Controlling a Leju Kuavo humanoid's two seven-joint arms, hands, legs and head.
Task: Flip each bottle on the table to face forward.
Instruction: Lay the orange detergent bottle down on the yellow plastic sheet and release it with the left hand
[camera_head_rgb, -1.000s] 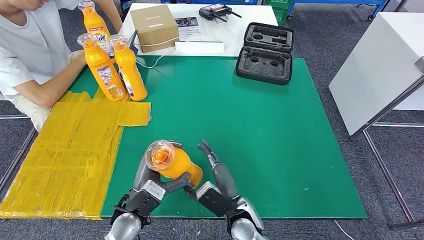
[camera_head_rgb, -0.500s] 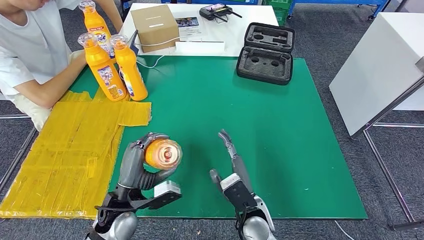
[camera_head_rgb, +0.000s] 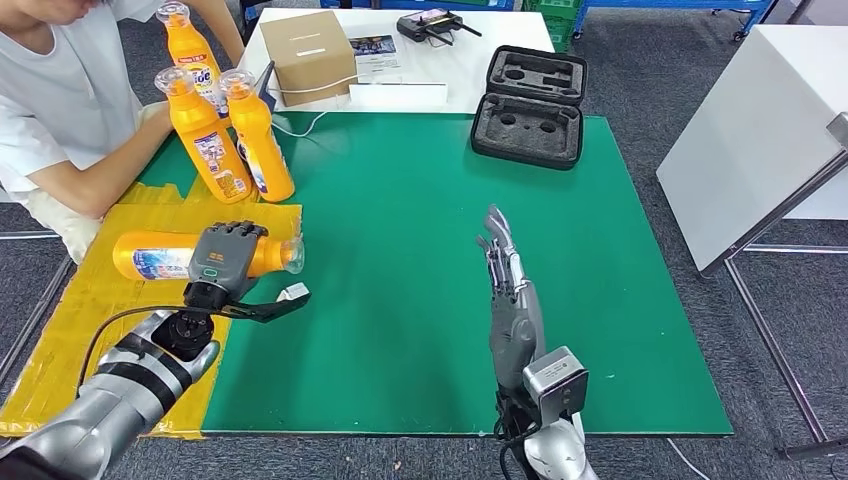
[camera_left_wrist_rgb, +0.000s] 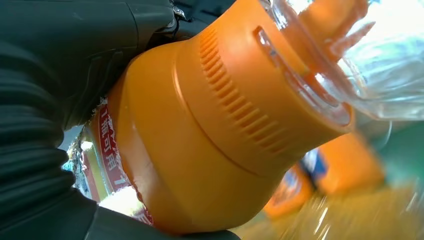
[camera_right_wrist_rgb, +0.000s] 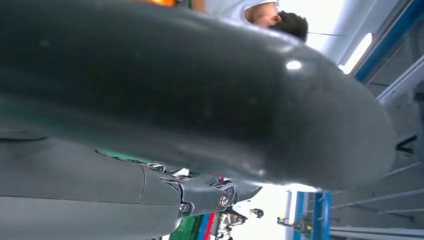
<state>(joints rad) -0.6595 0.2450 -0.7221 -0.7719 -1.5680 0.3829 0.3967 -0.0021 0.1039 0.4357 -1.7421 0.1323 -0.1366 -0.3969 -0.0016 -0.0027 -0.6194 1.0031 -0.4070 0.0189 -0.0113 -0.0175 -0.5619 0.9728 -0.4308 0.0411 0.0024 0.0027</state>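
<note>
My left hand (camera_head_rgb: 226, 258) grips an orange bottle (camera_head_rgb: 150, 256) that lies level over the yellow taped patch, its clear cap (camera_head_rgb: 292, 256) pointing right. The left wrist view shows that bottle's ribbed orange neck (camera_left_wrist_rgb: 235, 115) and clear cap (camera_left_wrist_rgb: 320, 55) close up against my left hand (camera_left_wrist_rgb: 65, 60). Two orange bottles (camera_head_rgb: 208, 140) (camera_head_rgb: 260, 130) stand upright at the mat's far left, and a person holds a third (camera_head_rgb: 192, 48) behind them. My right hand (camera_head_rgb: 508, 290) is raised over the green mat with straight fingers, holding nothing; its dark fingers (camera_right_wrist_rgb: 150, 95) loom large in the right wrist view.
A person in a white shirt (camera_head_rgb: 60, 110) sits at the far left. A cardboard box (camera_head_rgb: 308, 52), a remote controller (camera_head_rgb: 432, 22) and an open black foam case (camera_head_rgb: 532, 104) lie at the back. A white cabinet (camera_head_rgb: 760, 130) stands to the right. The green mat (camera_head_rgb: 600, 300) covers the table.
My left hand has carried the bottle from upright near the front edge leftward and back, turning it level over the yellow tape. My right hand let go earlier and has risen, fingers straightening.
</note>
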